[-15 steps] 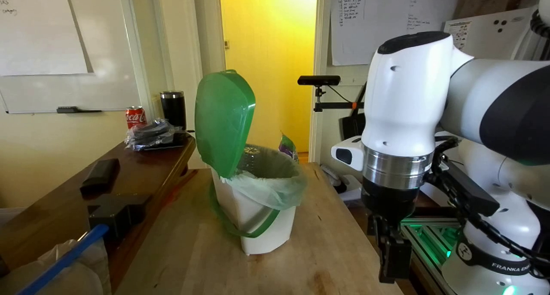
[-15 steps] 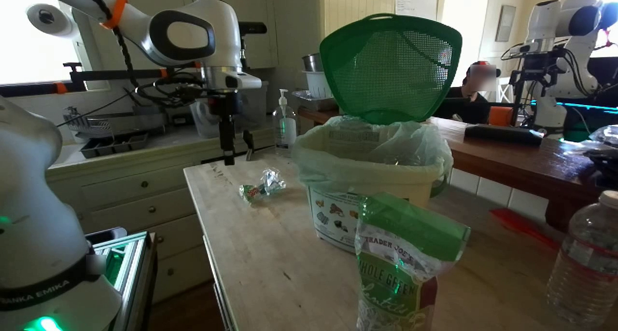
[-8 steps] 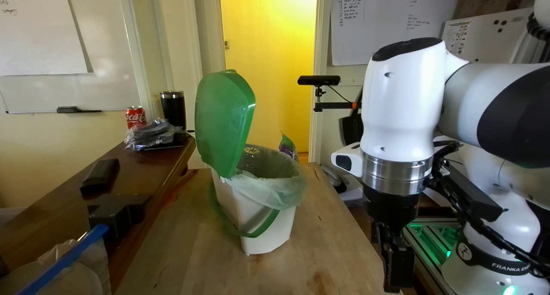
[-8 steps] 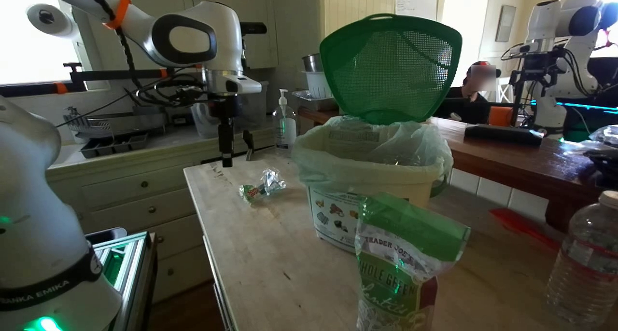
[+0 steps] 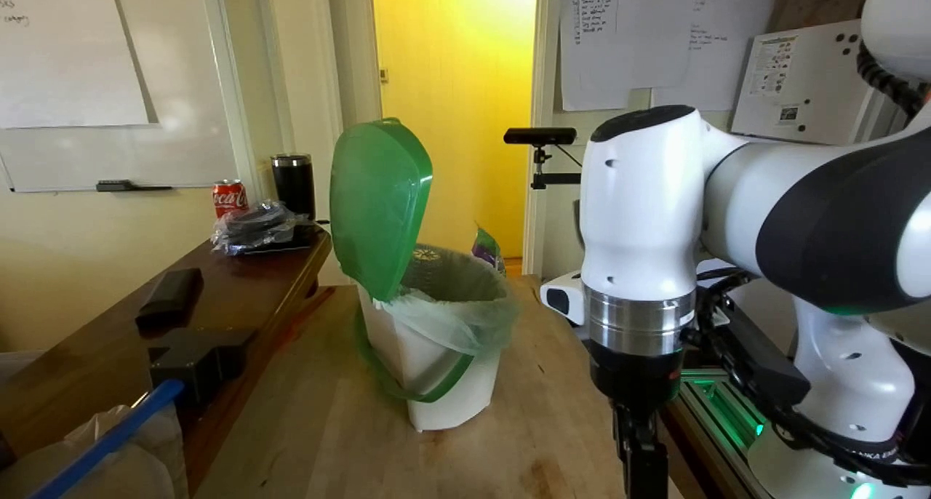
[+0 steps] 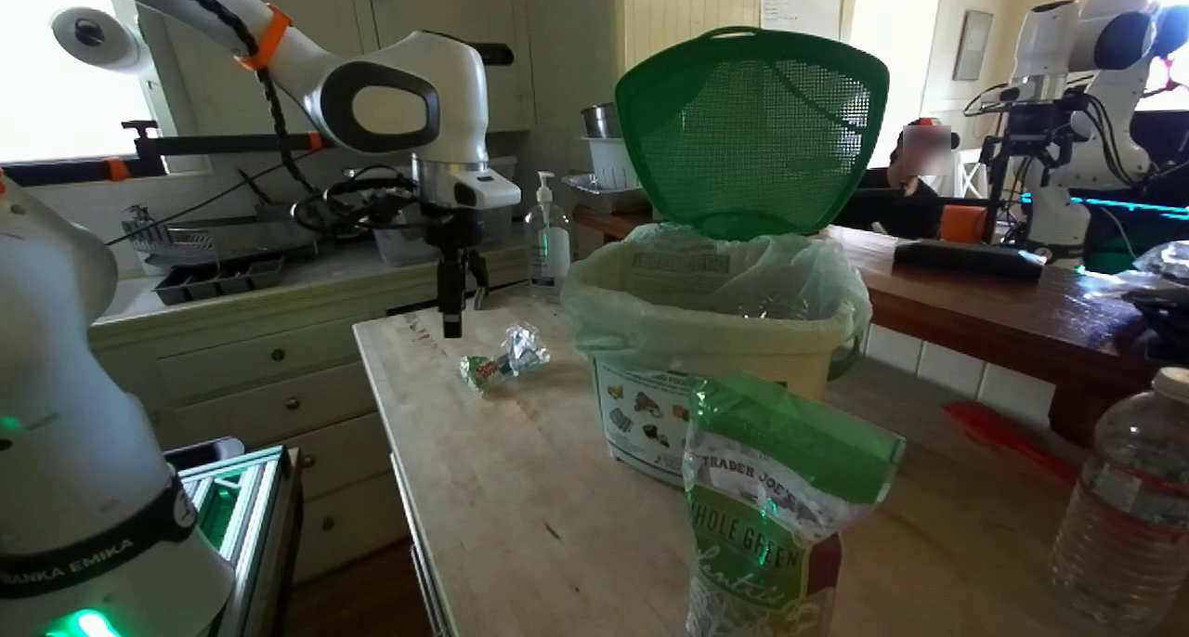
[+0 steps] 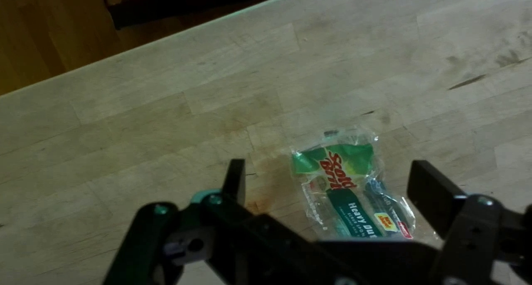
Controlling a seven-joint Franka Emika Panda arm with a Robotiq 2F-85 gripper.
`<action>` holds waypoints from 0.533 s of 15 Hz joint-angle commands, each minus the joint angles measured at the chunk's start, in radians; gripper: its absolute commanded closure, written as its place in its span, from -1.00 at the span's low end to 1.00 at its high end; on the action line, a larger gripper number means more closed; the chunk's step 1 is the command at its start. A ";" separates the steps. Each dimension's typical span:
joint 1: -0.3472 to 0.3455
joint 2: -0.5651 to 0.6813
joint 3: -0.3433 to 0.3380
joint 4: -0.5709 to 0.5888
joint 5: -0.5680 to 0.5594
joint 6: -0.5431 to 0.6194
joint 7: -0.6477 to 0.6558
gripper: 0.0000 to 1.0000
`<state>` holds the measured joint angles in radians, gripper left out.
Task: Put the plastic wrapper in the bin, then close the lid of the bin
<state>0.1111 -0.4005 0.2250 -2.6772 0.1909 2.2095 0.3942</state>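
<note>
Green-printed clear plastic, the wrapper [image 7: 351,193], is seen lying loosely crumpled on the pale wooden tabletop [image 7: 166,123], apart from the white bin [image 5: 473,397]. The bin is set upright, a pale-green liner [image 5: 469,321] folded over its rim, and its green lid [image 5: 378,201] is raised, so the opening is left uncovered. Above the tabletop the gripper [image 7: 328,177] is pointed downward; in the wrist view its jaws are spread wide, a finger [image 7: 432,193] to either side of the wrapper, and nothing is held. The wrapper's lower edge is hidden there by the gripper's own frame, and the height above the wood cannot be told exactly.

The step in hand is judged to be lining up for the grasp. Since the wrapper appears offset toward one finger rather than centred, a small sideways correction is called for before the descent. The gripper is best lowered straight, until the fingertips almost brush the wood, because film this thin can easily be missed. A bunched fold should be chosen over a flat edge, and the pinch made firm before any lift. Afterwards the wrapper should be raised well above the liner and let go over the middle of the opening, with the lid kept untouched; otherwise the film could be snagged, or the lid knocked down early.
</note>
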 commanded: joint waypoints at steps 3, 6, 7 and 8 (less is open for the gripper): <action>0.018 0.122 -0.013 0.043 0.049 0.080 -0.007 -1.00; 0.020 0.169 -0.010 0.063 0.043 0.083 0.004 -1.00; 0.020 0.183 -0.010 0.069 0.042 0.082 0.005 -1.00; 0.021 0.197 -0.010 0.077 0.041 0.080 0.006 -1.00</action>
<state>0.1188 -0.2625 0.2224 -2.6283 0.2164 2.2735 0.3943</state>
